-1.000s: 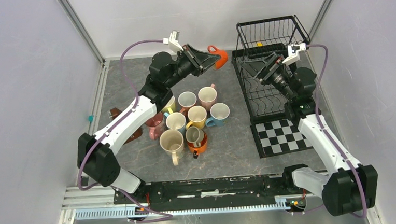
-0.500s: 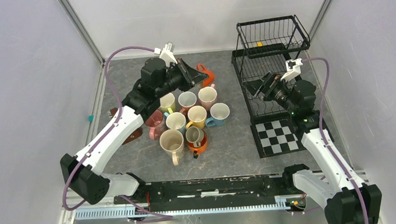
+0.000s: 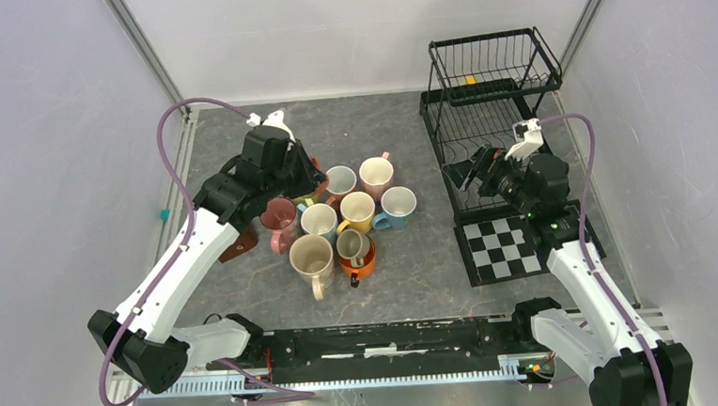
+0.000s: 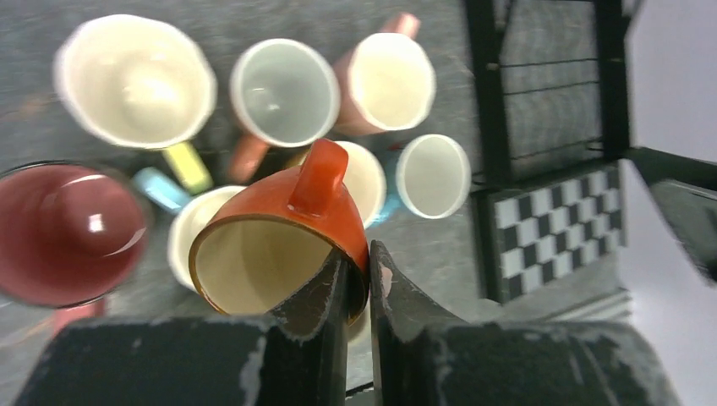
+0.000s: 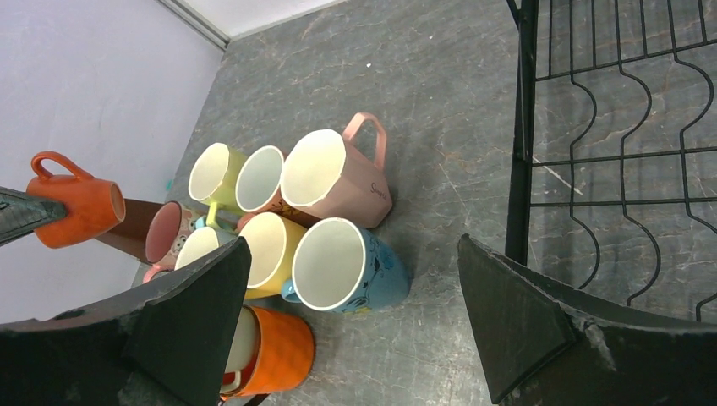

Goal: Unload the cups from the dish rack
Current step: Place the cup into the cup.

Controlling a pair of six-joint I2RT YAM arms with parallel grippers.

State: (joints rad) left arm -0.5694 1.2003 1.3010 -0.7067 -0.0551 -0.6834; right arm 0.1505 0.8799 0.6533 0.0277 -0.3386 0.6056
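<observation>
Grey table [image 3: 417, 284] bears the unloaded cups [image 3: 356, 208], huddled rim-up, and above their left side the left gripper [image 4: 359, 262] is clamped on the rim of a tilted orange mug [image 4: 279, 199]; it wants levelling and lowering onto bare table beside the group, clear of neighbours. Glossy orange outside and cream within, the mug points its handle away from the gripper. Farther off, the right gripper [image 5: 353, 240] hangs spread and empty by the rack [image 3: 488, 73], where no cup shows.
</observation>
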